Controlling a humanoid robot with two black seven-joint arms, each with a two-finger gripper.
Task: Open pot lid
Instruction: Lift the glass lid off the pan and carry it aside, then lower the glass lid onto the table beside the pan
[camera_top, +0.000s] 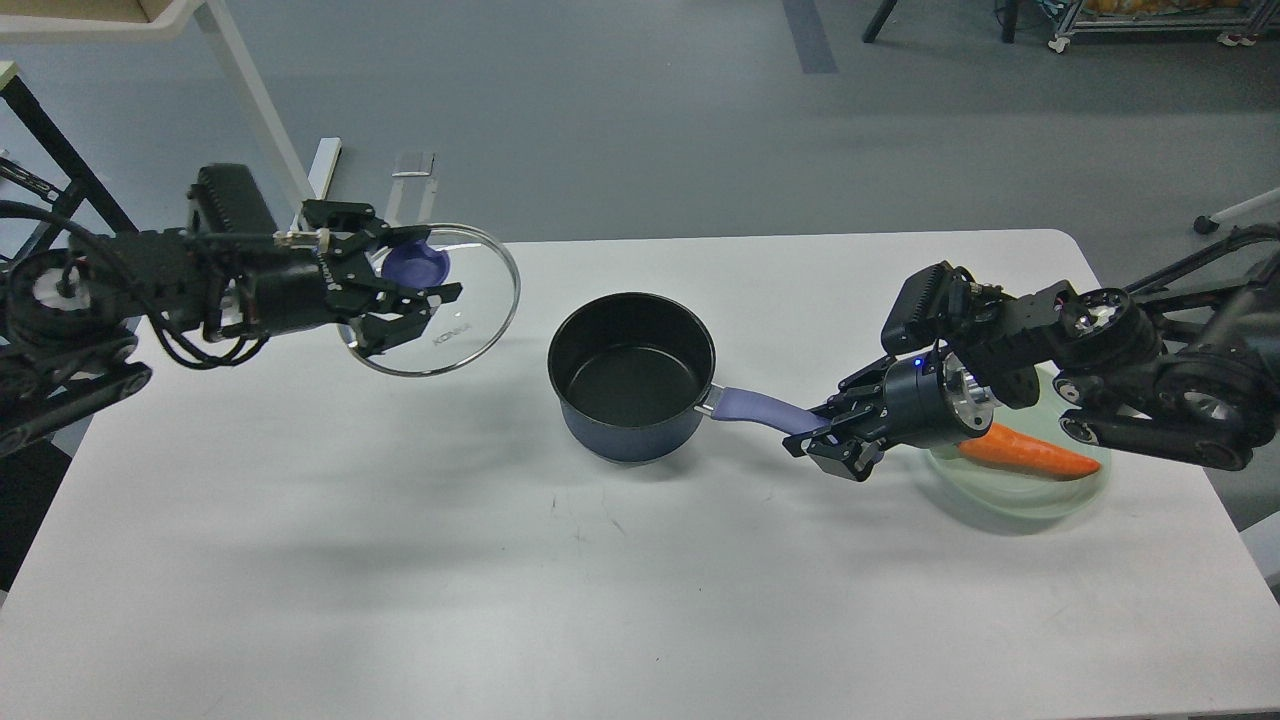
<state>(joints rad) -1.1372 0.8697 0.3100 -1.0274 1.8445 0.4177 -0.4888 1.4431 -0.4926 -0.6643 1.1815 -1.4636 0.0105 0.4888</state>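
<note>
The dark blue pot (632, 375) stands open on the white table (500, 560), its inside black and empty. Its purple handle (762, 410) points right. My right gripper (835, 437) is shut on the end of that handle. My left gripper (405, 285) is shut on the purple knob (417, 266) of the glass lid (445, 312). It holds the lid tilted in the air, well to the left of the pot, above the table's far left part.
A pale green plate (1030, 488) with a carrot (1030, 452) lies at the right, partly under my right arm. A white table leg (262, 110) and a black frame (60, 160) stand on the floor behind the table's left side.
</note>
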